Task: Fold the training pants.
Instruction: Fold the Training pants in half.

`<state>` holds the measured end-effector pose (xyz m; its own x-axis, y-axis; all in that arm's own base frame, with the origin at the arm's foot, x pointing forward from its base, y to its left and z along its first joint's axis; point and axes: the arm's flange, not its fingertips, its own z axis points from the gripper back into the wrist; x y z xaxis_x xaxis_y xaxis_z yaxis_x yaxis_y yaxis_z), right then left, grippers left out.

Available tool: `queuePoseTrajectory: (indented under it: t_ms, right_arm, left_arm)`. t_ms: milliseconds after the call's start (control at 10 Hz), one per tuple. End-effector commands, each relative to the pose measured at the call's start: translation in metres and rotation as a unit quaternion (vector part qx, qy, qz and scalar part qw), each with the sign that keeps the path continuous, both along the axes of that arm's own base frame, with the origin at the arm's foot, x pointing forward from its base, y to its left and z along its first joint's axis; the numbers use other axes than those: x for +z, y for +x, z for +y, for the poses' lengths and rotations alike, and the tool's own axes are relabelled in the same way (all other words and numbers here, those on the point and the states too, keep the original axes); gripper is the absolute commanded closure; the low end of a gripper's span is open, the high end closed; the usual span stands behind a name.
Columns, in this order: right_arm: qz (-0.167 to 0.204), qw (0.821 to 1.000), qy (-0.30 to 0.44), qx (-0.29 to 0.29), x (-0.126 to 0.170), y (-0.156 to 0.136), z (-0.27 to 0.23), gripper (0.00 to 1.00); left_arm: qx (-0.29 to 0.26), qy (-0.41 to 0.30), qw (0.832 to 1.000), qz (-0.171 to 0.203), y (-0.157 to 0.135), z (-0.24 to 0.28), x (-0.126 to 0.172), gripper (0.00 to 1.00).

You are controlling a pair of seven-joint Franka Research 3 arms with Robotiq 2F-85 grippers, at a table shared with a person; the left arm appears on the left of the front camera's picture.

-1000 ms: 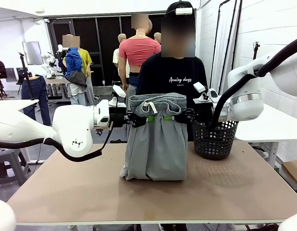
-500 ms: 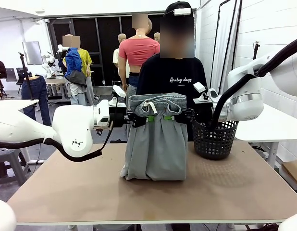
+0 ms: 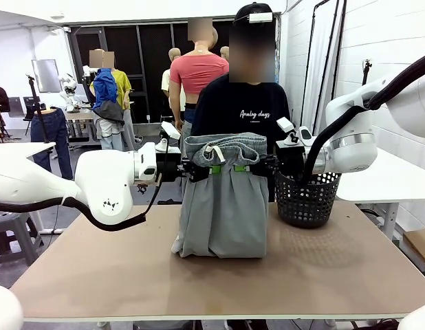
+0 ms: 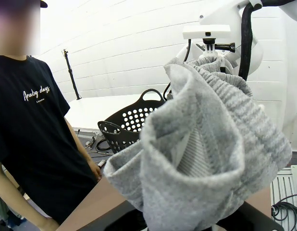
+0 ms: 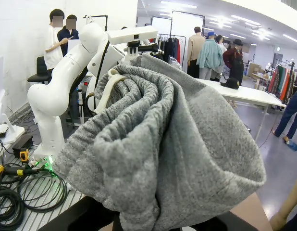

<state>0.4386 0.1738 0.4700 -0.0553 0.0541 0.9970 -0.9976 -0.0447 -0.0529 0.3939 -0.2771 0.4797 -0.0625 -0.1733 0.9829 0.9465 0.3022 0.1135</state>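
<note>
Held aloft over the middle of the table (image 3: 336, 275): the training pants (image 3: 225, 206), waistband up, pinched by the left gripper (image 3: 214, 168) from one side and the right gripper (image 3: 241, 168) from the other, both clamped tight on the gathered cloth just under the elastic, green pads peeking out against the grey. Hanging down in a loose column, bottom edge fairly straight and resting on the tabletop, legs apparently doubled behind. Close by, in both wrist views, bunched grey jersey and the pale drawstring. Black basket (image 3: 306, 199) just beside the pants toward the right arm; person (image 3: 247, 110) standing behind. Judged early to midway: garment lifted and gathered, yet not laid flat, no clean crease visible, stacking and smoothing left to do
</note>
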Motion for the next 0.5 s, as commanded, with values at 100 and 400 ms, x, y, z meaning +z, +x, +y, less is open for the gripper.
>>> queuePoseTrajectory:
  t_ms: [100, 400]
  right_arm:
    - [0.001, 1.000, 0.008, 0.001, 0.0010, -0.0028, 0.0006, 1.00]
    - [0.001, 1.000, 0.008, 0.001, 0.0010, -0.0028, 0.0006, 1.00]
  left_arm:
    - [0.007, -0.004, 1.000, -0.003, -0.0012, -0.0015, 0.0035, 1.00]
    - [0.007, -0.004, 1.000, -0.003, -0.0012, -0.0015, 0.0035, 1.00]
